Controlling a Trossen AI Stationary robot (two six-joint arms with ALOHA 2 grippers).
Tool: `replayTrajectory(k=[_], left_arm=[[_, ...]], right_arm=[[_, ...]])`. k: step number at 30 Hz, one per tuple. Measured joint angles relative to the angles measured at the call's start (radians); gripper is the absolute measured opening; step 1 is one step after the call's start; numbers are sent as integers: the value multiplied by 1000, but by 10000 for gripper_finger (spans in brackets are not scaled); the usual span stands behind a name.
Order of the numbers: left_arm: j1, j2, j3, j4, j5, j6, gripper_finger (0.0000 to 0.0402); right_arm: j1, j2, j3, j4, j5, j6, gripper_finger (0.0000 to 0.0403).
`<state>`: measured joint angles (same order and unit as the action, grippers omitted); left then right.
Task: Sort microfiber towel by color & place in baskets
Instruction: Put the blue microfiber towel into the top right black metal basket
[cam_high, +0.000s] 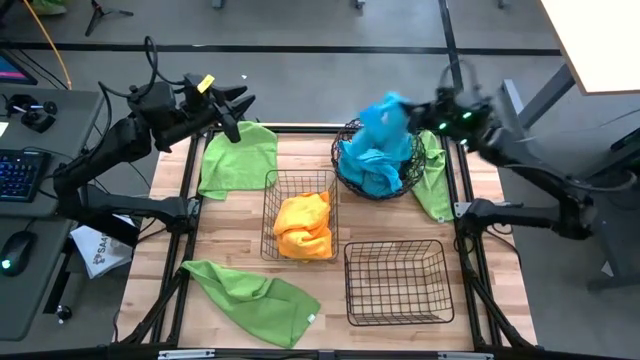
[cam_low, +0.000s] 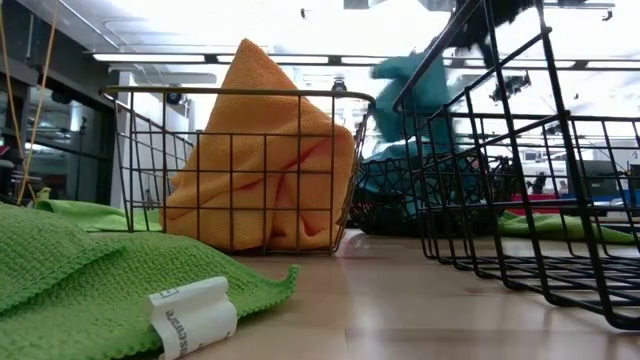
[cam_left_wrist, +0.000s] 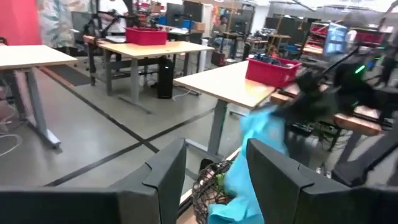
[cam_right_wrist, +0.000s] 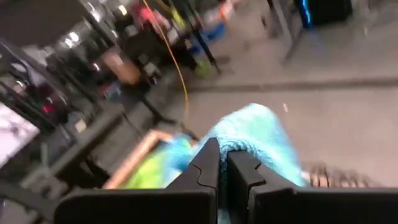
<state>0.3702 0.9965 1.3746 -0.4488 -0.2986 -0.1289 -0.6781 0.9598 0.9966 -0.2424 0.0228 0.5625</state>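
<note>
While pinched, blue towel in right claw

Light wooden plank surface with a smooth, faintly shiny finish. Three baskets of thin dark metal wire: two rectangular, one round. Towels are soft, nubby matt cloth: green, orange, blue. A white paper-like label sits on the green one. Matt black plastic fingers.

Part of a word, "seware", can be read on the green towel's label
</note>
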Motion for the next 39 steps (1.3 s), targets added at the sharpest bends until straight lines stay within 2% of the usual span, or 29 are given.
replayTrajectory(k=[6,11,13,18,26,30,39], left_arm=[[0,-2,0,-1,85,-43,159],[0,-2,0,11,90,-43,159],[0,-2,1,36,90,-43,159],[1,-2,2,176,89,-30,159],[1,-2,3,225,112,-30,159],[0,-2,3,200,146,-35,159],[1,-2,3,174,159,-25,159]], right_arm=[[33,-16,-208,-15,130,90,0],[33,-83,-278,-171,231,147,0],[32,-85,-281,-186,212,146,0],[33,-22,-282,-75,59,129,0],[33,49,-282,-162,21,90,7],[33,42,-251,-278,-26,34,54],[33,39,-18,-486,-31,-137,241]])
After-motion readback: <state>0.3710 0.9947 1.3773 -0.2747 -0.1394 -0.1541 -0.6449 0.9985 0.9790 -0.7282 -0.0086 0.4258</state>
